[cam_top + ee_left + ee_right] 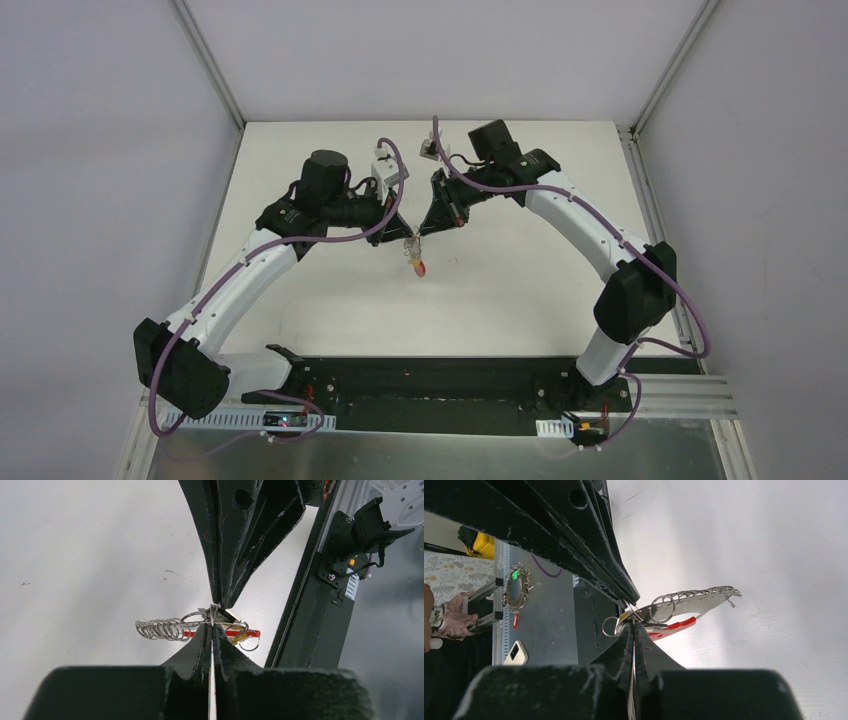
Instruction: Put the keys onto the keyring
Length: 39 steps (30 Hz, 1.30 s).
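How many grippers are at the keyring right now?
2. The left gripper is shut on a ring of the keyring; the right gripper, also shut, meets it tip to tip from the other side, pinching the keyring too.

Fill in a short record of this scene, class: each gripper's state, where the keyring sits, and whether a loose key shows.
left gripper: shut, pinching the keyring
right gripper: shut, tip to tip with the left gripper, also on the keyring
keyring position: held above the table between both tips
keyring parts: wire loops and red band hang down
loose key: cannot be picked out
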{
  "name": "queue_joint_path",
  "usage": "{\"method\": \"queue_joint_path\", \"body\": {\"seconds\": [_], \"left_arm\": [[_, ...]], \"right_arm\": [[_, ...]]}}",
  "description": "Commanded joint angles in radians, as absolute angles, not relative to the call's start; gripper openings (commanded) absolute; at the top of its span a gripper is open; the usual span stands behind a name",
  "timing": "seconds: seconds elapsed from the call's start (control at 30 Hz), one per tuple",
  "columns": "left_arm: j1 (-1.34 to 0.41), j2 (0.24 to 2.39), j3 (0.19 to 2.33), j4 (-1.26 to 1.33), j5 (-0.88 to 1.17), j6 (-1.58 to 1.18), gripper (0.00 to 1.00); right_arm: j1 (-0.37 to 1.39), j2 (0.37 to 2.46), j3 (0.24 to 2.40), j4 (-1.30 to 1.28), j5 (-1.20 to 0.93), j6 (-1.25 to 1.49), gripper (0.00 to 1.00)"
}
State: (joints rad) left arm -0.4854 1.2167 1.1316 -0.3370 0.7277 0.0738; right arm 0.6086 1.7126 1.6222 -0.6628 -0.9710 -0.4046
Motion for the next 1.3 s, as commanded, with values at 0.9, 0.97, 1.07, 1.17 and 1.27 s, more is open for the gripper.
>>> {"method": "queue_joint_path", "body": {"seconds": [0.9, 0.97, 1.07, 1.17, 1.27], "left_arm": [[-0.495, 1.183, 1.136, -0.305, 0.751, 0.081, 0.0], [-0.495, 1.183, 1.137, -0.305, 0.752, 0.082, 0.0], [-0.495, 1.183, 1.136, -0.305, 0.755, 0.082, 0.0], [-0.495, 1.184, 1.134, -0.305, 0.756, 0.084, 0.0], [-0.496, 1.184, 1.133, -0.304, 0.756, 0.084, 0.0]], "right_arm": [[0.604, 1.709, 1.654, -0.667, -0.969, -0.413, 0.0], [0.601, 1.709, 1.652, -0.667, -0.968, -0.413, 0.0], [0.597, 1.712, 1.651, -0.667, -0.969, -0.413, 0.0], [0.597, 1.715, 1.653, -0.667, -0.972, -0.411, 0.0], [0.597, 1.715, 1.663, -0.667, -0.987, -0.406, 0.0]]}}
